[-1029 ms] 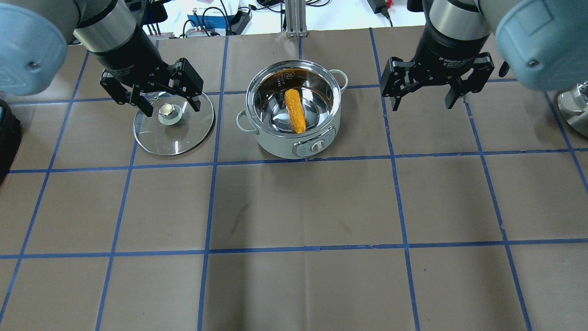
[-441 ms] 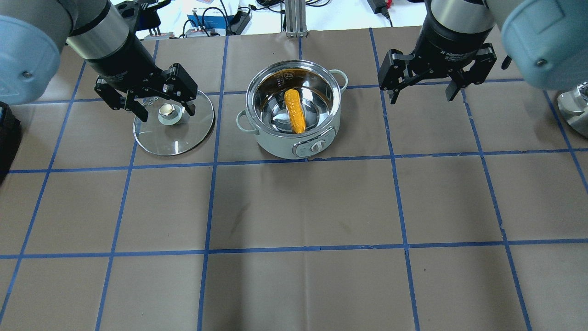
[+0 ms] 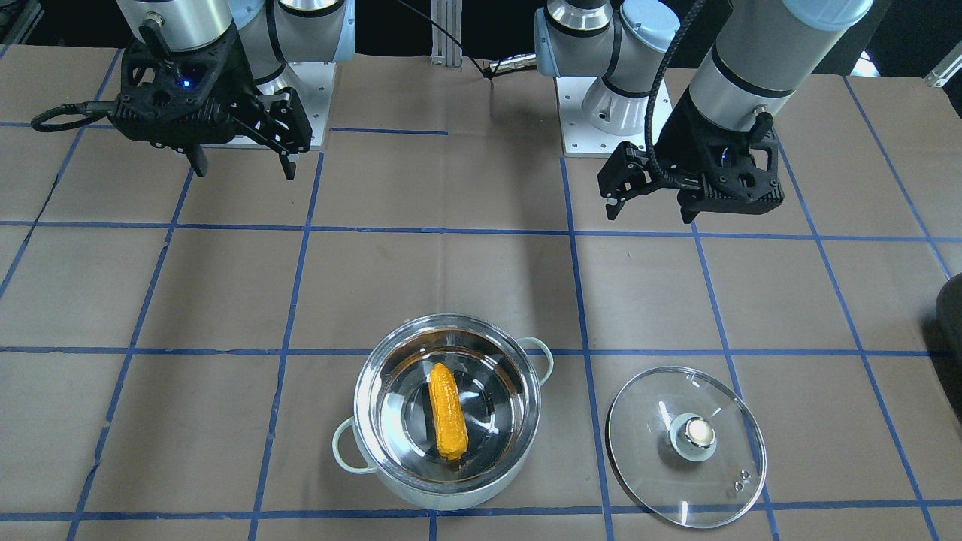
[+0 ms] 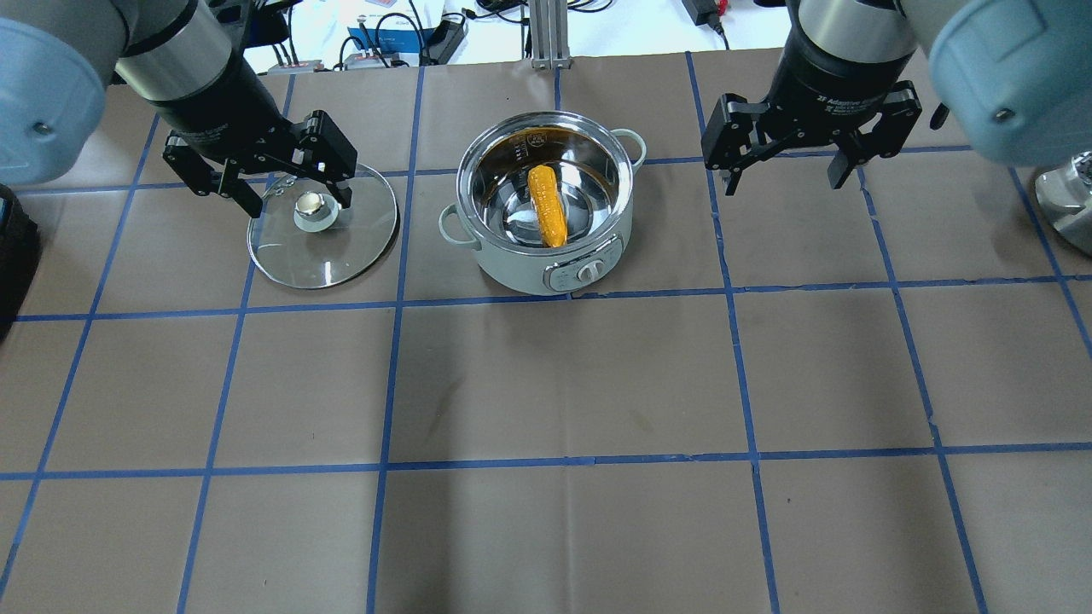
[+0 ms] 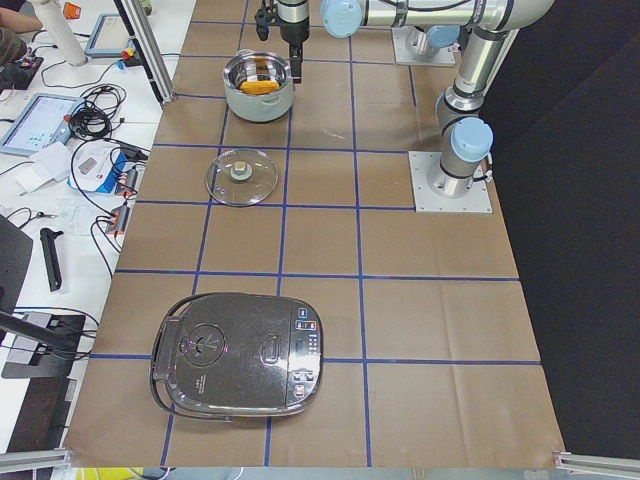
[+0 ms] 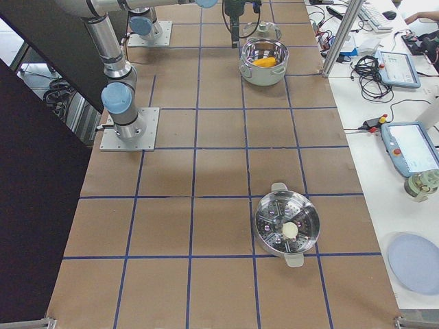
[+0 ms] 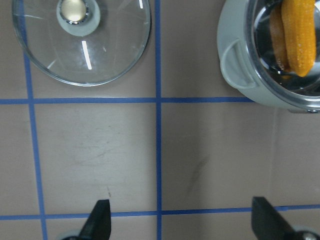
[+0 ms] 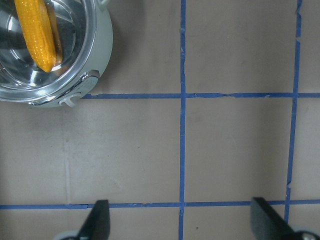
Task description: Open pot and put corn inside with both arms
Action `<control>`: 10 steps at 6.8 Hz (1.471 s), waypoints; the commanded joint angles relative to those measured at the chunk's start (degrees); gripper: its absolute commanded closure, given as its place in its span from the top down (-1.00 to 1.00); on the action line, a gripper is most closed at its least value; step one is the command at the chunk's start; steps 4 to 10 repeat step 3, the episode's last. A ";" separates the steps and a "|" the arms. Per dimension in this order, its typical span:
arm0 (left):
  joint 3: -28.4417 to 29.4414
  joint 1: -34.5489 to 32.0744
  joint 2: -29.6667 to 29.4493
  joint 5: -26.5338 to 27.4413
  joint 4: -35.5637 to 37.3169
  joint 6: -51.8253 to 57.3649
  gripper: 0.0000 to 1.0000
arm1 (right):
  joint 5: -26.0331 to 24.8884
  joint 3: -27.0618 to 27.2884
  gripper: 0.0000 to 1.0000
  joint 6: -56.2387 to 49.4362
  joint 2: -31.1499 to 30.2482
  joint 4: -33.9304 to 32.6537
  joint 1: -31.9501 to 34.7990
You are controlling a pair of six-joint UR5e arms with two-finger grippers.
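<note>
The steel pot (image 4: 512, 271) stands open at the back middle of the table, with the orange-yellow corn (image 4: 548, 206) lying inside it. Its glass lid (image 4: 341, 247) lies flat on the table to the pot's left, knob up. My left gripper (image 4: 299, 205) hovers open and empty above the bare table in front of the lid. My right gripper (image 4: 781, 186) hovers open and empty to the right of the pot. The front view shows the pot (image 3: 361, 406), corn (image 3: 447, 413), lid (image 3: 661, 466), left gripper (image 3: 648, 216) and right gripper (image 3: 244, 173). The left wrist view shows the lid (image 7: 100, 55) and the pot (image 7: 235, 65).
A dark rice cooker (image 5: 240, 355) sits at the table's left end. A steel steamer pot (image 6: 287, 225) sits at the right end, and its edge shows in the overhead view (image 4: 1066, 205). Blue tape lines grid the brown table cover.
My left gripper has moved slightly to the left, still open. My right gripper has barely moved. Pot, corn and lid have not moved.
</note>
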 commanded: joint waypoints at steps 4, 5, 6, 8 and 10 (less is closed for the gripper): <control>-1.13 -0.17 0.05 4.71 2.11 -0.79 1.00 | -0.06 0.19 1.00 0.08 0.00 0.10 0.20; -1.13 -0.17 0.05 4.71 2.11 -0.79 1.00 | -0.06 0.19 1.00 0.08 0.00 0.10 0.20; -1.13 -0.17 0.05 4.71 2.11 -0.79 1.00 | -0.06 0.19 1.00 0.08 0.00 0.10 0.20; -1.13 -0.17 0.05 4.71 2.11 -0.79 1.00 | -0.06 0.19 1.00 0.08 0.00 0.10 0.20; -1.13 -0.17 0.05 4.71 2.11 -0.79 1.00 | -0.06 0.19 1.00 0.08 0.00 0.10 0.20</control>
